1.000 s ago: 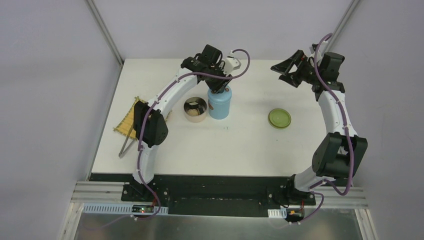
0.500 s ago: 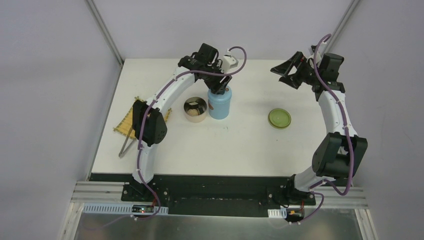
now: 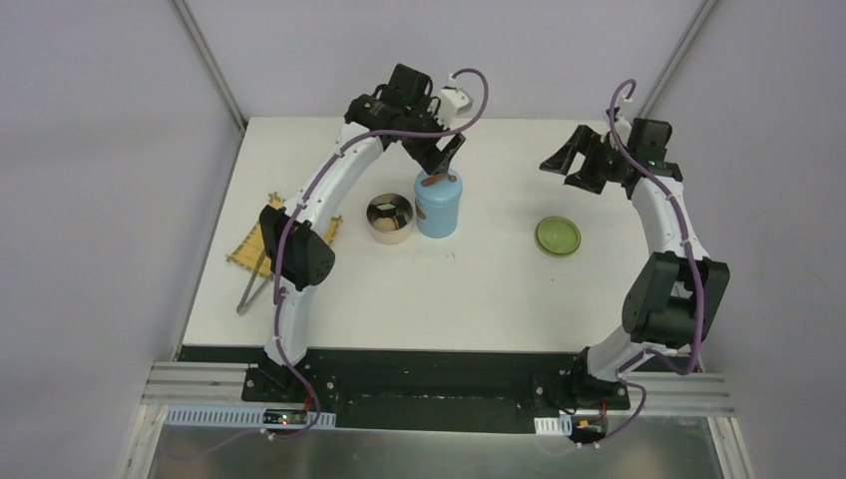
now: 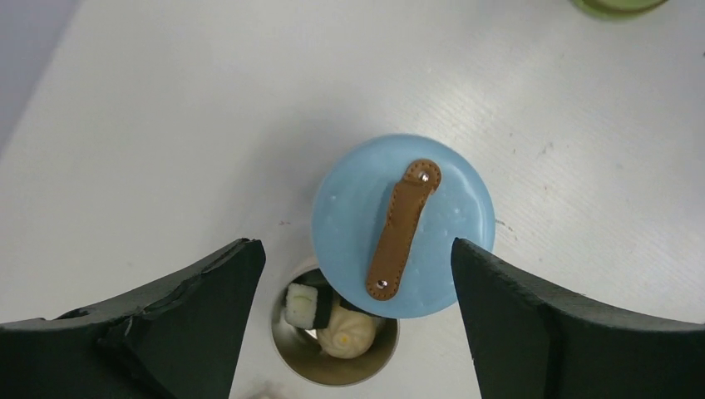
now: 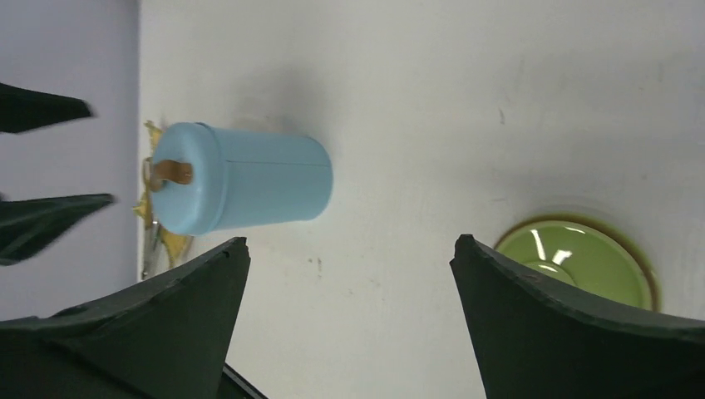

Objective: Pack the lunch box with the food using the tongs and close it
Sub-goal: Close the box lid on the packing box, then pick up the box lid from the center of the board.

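Note:
The lunch box's light-blue cylinder (image 3: pixel 437 208) stands mid-table with its blue lid (image 4: pixel 403 224) on top, brown handle (image 4: pixel 401 230) up. Beside it to the left sits the open steel bowl (image 3: pixel 389 219), holding food: a sushi block (image 4: pixel 303 305) and a pale dumpling (image 4: pixel 352 334). The olive-green lid (image 3: pixel 558 237) lies apart on the right. My left gripper (image 3: pixel 441 160) hangs open just above the blue lid, holding nothing. My right gripper (image 3: pixel 564 168) is open and empty, raised behind the green lid (image 5: pixel 582 264). The tongs (image 3: pixel 251 284) lie at the table's left edge.
A yellow woven mat (image 3: pixel 251 239) lies under the tongs' far end near the left edge. Grey walls and metal posts close in the table at the back and both sides. The left arm arches over the steel bowl.
My left gripper opened, let go of the blue lid's handle and lifted a little. The right gripper shifted slightly nearer and lower.

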